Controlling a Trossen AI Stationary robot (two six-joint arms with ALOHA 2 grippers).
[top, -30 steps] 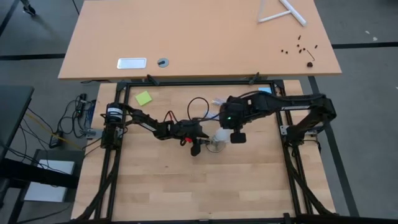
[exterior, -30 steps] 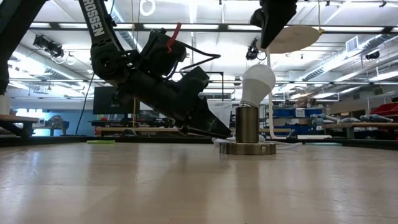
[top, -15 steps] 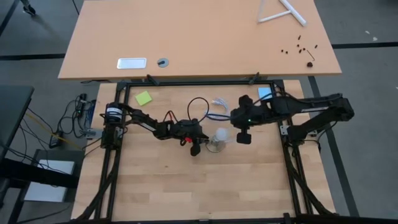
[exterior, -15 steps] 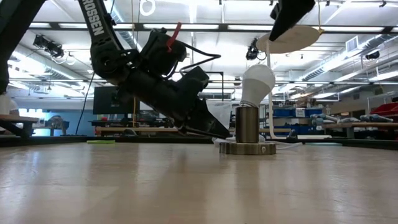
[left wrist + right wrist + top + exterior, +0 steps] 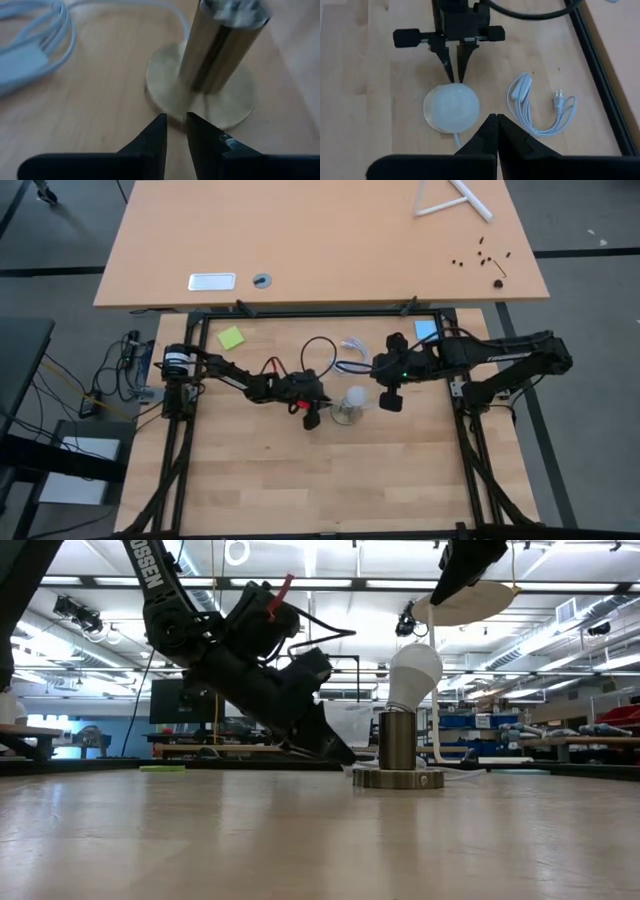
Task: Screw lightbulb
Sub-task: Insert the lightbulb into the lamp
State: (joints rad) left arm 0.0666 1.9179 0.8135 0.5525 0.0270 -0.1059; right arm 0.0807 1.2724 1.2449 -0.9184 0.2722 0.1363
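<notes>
Wooden slat tabletop framed by black rails, a second tan desk beyond it, an open workshop hall behind. Item one: the lightbulb, white and frosted, standing upright in a brass tube socket on a round base plate near the table's middle. Item two: the left gripper, angled down low to the tabletop just beside the base plate, fingers drawn to a narrow slit with nothing between them, tips close to the plate's rim and well below the bulb. Item three: the right gripper, raised above and beside the bulb, fingers pressed together and empty, not touching the glass. Item four: a coiled white cord with plug lying flat near the socket. The low view alone shows the bulb's upright seat in the tube and the left arm's steep tilt; the right wrist view alone shows the bulb as a pale disc from overhead with the left fingers pointing at its edge; the high and low views both show a green note at the far left corner. Against a second earlier, the right arm has pulled away from over the bulb toward its own side, and the left gripper has narrowed and shifted slightly back from the socket.
</notes>
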